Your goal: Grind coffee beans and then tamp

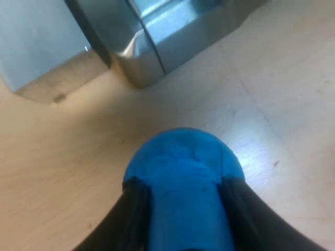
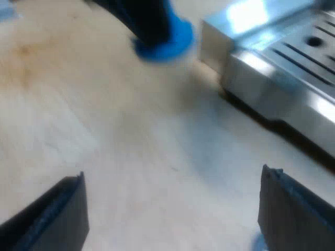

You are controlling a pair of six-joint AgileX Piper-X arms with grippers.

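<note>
Two pincers: left pincer (image 1: 184, 192) clamped on the blue tamper (image 1: 183, 162), evidently for tamping; right pincer (image 2: 172, 177) spread and empty over the worktop (image 2: 131, 130) beside the espresso machine (image 2: 293, 63)

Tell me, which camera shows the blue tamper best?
The left wrist view: the blue tamper sits close up, held in the left gripper. The right wrist view shows it farther off, near the espresso machine.

The left end effector (image 1: 183, 183) has two black fingers (image 1: 131, 219), blunt and angular in outline. The right end effector (image 2: 171, 172) has matte black fingers (image 2: 57, 214) with flat faces and squared, angular tips.
</note>
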